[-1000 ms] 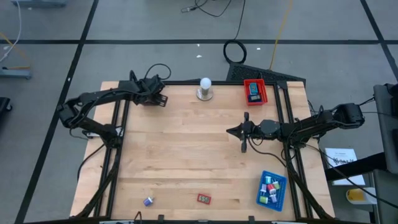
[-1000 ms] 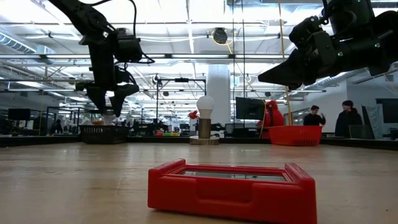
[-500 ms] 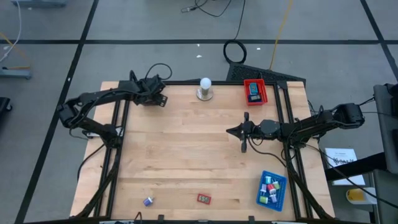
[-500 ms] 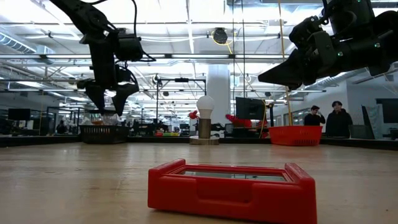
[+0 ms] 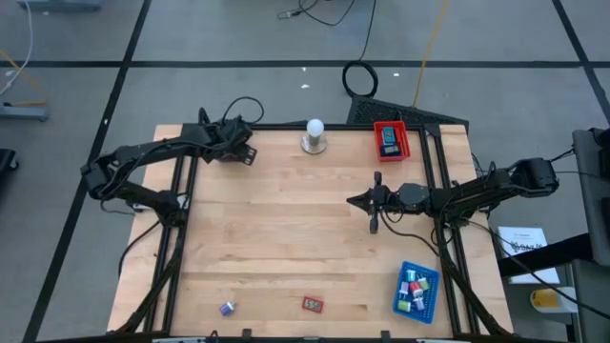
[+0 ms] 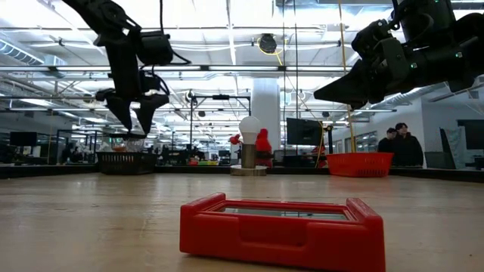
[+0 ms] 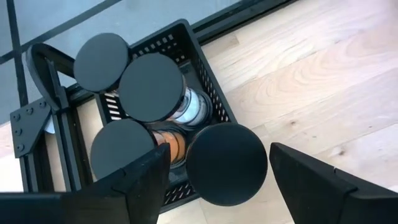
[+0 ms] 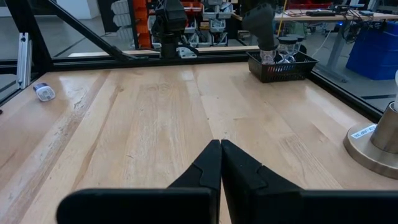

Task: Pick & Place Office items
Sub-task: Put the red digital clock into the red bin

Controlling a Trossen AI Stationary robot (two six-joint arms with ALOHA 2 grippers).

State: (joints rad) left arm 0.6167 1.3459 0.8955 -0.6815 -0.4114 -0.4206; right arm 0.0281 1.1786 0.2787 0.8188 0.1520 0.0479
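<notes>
Two tools hang above the desk (image 5: pixel 286 219). Left tool (image 7: pixel 211 180) gapes over a black basket (image 7: pixel 205 87). Right tool (image 8: pixel 221 163) is pinched closed, empty.

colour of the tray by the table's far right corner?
Red tray; clearest in the high view.

White ball (image 5: pixel 315 127), red tray (image 5: pixel 390 140)

Even, bright overhead light falls on my table (image 5: pixel 286 238), and shadows beneath my arms are soft and faint. At table height, the hall's ceiling lights glare white, so my arms read as dark silhouettes against them. The red device (image 6: pixel 283 230) up close is sharp, the room behind hazy. Past my left pincer (image 7: pixel 217 186), the black lids (image 7: pixel 227 163) show matte, without glare.
</notes>
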